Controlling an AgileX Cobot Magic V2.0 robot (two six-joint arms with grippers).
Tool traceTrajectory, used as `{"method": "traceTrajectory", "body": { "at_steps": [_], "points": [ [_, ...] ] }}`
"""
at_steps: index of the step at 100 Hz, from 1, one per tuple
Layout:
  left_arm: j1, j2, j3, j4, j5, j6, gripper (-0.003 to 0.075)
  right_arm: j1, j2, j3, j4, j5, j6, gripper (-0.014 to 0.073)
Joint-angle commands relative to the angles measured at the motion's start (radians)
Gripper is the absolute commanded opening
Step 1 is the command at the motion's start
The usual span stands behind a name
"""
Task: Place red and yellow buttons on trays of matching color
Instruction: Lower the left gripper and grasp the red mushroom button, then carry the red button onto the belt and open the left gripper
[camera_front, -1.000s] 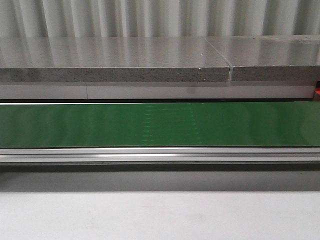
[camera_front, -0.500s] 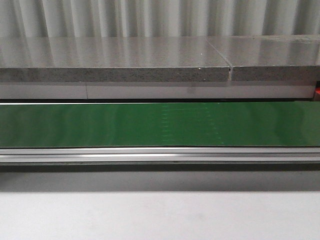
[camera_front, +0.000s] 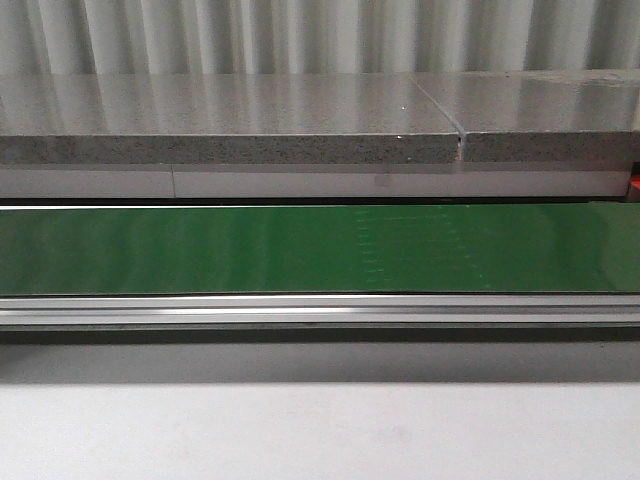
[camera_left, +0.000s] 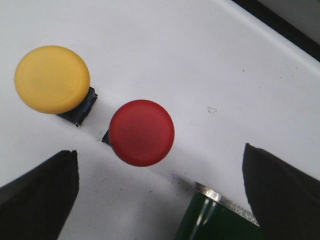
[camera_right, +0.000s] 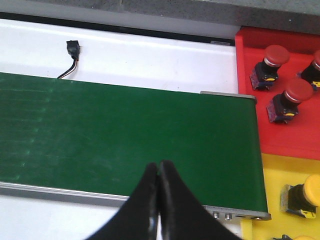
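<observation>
On the white table, 1 yellow button (camera_left: 52, 79) and 1 red button (camera_left: 141, 132) are seen. On the red tray (camera_right: 250, 60), 3 red buttons (camera_right: 276, 55) are counted; on the yellow tray (camera_right: 280, 175), 2 yellow buttons (camera_right: 306, 194), both partly cropped. 1 green belt (camera_front: 300, 250) is visible.

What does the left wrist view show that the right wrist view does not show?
Only the left wrist view shows a yellow button and a red button standing on the white table, ahead of the open left gripper. Only the right wrist view shows the red tray, the yellow tray and the shut right gripper. Both show the green belt.
</observation>
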Motion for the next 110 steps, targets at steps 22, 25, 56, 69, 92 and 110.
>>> {"method": "traceTrajectory", "body": {
  "at_steps": [22, 25, 56, 69, 92, 110],
  "points": [
    [0.002, 0.031, -0.096, -0.019, -0.048, -0.047, 0.0638, 0.002, -0.01, -0.023, -0.007, -0.069, -0.008, -0.0067],
    [0.002, 0.039, -0.104, -0.019, -0.046, -0.056, 0.0638, 0.002, -0.01, -0.023, -0.007, -0.068, -0.008, -0.0067],
    [0.002, 0.081, -0.125, -0.019, -0.039, -0.066, 0.0637, 0.002, -0.01, -0.023, -0.007, -0.068, -0.008, -0.0067],
    [0.002, 0.089, -0.125, -0.019, -0.039, -0.068, 0.0636, 0.002, -0.01, -0.023, -0.007, -0.067, -0.008, -0.0067],
    [0.002, 0.095, -0.125, -0.019, -0.038, -0.084, 0.0507, 0.002, -0.01, -0.023, -0.007, -0.067, -0.008, -0.0067],
    [0.002, 0.095, -0.125, -0.019, -0.033, -0.084, 0.0333, 0.002, -0.01, -0.023, -0.007, -0.067, -0.008, -0.0067]
  ]
}}
